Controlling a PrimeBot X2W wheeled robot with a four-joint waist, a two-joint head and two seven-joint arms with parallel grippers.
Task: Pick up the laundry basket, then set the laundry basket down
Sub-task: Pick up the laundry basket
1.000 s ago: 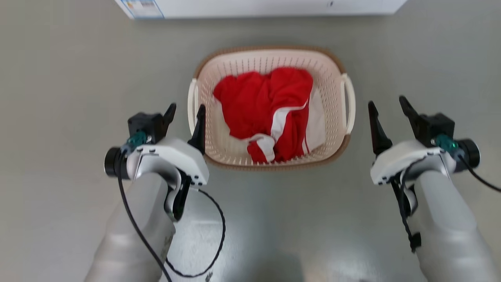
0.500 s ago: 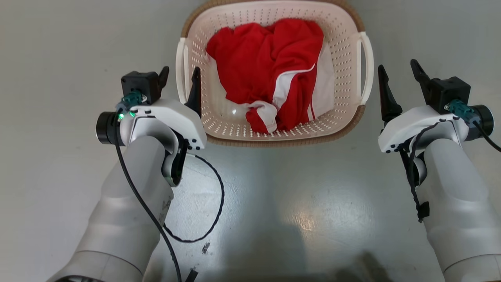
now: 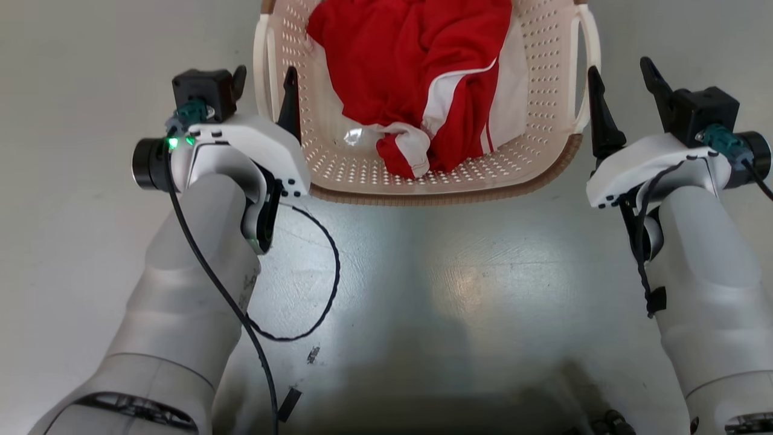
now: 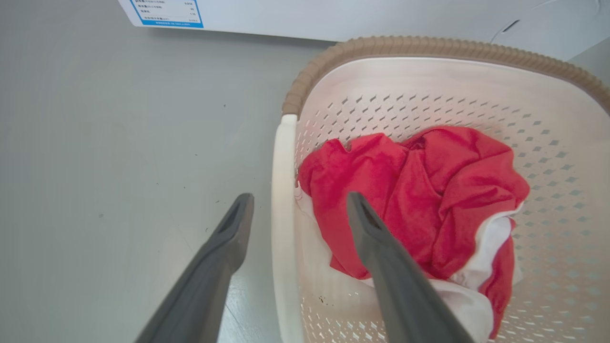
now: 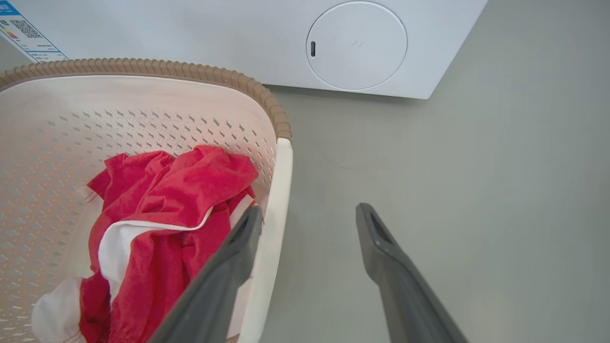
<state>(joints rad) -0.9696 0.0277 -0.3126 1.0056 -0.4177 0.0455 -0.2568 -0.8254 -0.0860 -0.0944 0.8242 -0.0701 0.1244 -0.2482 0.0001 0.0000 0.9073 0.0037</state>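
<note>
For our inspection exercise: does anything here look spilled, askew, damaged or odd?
Little stands out. The laundry basket sits level with the red-and-white garment wholly inside. Only two small dark scraps lie on the floor beside the left forearm.

The basket (image 3: 543,90) is smooth, perforated cream plastic with ribbed, matt brown trim (image 4: 429,45). The red-and-white garment (image 3: 416,60) is soft, creased cloth. The grey floor (image 3: 459,284) is smooth and glossy, with a bright sheen. The washer (image 5: 190,33) has a smooth white casing.
</note>
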